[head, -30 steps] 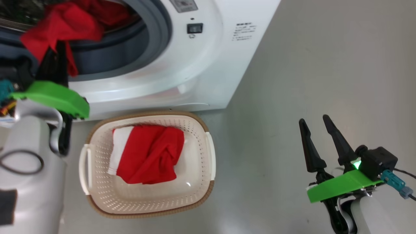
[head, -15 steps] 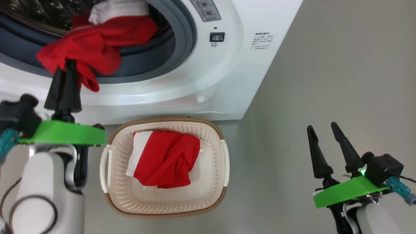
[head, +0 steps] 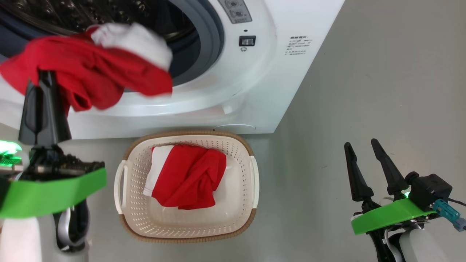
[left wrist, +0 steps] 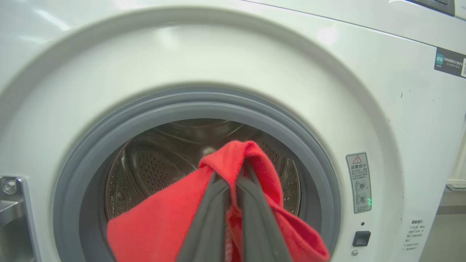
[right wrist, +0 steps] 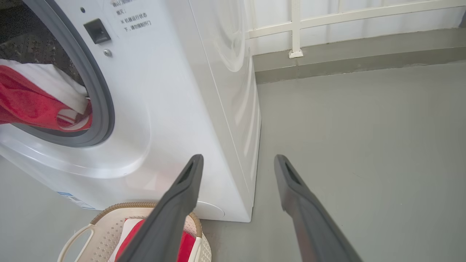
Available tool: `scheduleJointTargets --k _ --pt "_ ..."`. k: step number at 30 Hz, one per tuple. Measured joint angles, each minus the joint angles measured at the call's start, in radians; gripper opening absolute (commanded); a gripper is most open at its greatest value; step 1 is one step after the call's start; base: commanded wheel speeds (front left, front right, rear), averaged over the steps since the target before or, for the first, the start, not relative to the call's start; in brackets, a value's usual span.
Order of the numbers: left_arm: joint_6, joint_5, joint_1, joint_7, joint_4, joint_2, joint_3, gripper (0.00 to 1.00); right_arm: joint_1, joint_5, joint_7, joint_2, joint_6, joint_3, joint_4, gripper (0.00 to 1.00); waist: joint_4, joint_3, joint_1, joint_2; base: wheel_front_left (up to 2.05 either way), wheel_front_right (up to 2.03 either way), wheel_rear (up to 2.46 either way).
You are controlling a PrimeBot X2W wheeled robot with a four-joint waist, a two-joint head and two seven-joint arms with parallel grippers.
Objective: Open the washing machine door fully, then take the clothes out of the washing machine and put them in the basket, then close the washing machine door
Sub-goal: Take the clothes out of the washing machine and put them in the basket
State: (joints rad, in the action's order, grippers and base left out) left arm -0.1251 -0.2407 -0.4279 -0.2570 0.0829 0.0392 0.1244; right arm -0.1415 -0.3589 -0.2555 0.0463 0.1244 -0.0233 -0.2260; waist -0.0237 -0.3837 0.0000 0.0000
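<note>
My left gripper (head: 43, 78) is shut on a red garment with a white panel (head: 94, 69), which hangs in front of the washing machine (head: 255, 72) opening, trailing from the drum. In the left wrist view the fingers (left wrist: 255, 218) pinch a red fold (left wrist: 236, 160) before the steel drum (left wrist: 153, 163) and grey seal (left wrist: 204, 103). Another red and white garment (head: 185, 176) lies in the cream basket (head: 244, 214) on the floor below the opening. My right gripper (head: 360, 143) stands open over bare floor at the right, empty. The door is out of view.
The grey floor (head: 382, 91) stretches to the right of the machine. A white railing (right wrist: 295, 29) and a low grey ledge (right wrist: 364, 62) run behind the machine in the right wrist view. A metal door latch plate (left wrist: 14, 211) sits left of the opening.
My left gripper has drawn back from the drum with the red garment, pulling more of it out over the seal. The head camera shifted. The right arm stays put.
</note>
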Motion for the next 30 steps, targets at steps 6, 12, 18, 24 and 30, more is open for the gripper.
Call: scheduleJointTargets --k 6,12,18,24,30 --pt "0.000 -0.010 0.050 -0.001 0.043 -0.004 -0.014 0.02 0.000 0.003 0.000 0.000 0.000 -0.001 0.000 1.00 0.004 -0.009 -0.0001 0.0000 0.00 0.00 0.00" --pt "0.000 -0.016 0.082 -0.001 -0.075 -0.005 -0.059 0.00 -0.002 0.003 0.000 0.000 0.000 -0.016 0.001 1.00 -0.002 -0.025 0.0000 0.0000 0.00 0.00 0.00" --pt "0.000 -0.014 0.085 -0.001 -0.242 -0.005 -0.108 0.00 -0.013 0.002 0.000 0.000 0.000 -0.026 0.003 1.00 -0.013 -0.058 -0.0001 0.0000 0.00 0.00 0.00" --pt "0.000 -0.009 0.063 0.000 -0.439 0.005 -0.160 0.00 -0.030 -0.003 0.000 0.000 0.000 -0.029 0.016 1.00 -0.024 -0.104 0.0000 0.0000 0.00 0.00 0.00" --pt "0.000 -0.021 -0.041 0.000 -0.636 0.032 -0.195 0.07 -0.059 -0.011 0.000 0.001 0.000 -0.032 0.025 1.00 -0.033 -0.160 0.0000 0.0000 0.00 0.00 0.00"
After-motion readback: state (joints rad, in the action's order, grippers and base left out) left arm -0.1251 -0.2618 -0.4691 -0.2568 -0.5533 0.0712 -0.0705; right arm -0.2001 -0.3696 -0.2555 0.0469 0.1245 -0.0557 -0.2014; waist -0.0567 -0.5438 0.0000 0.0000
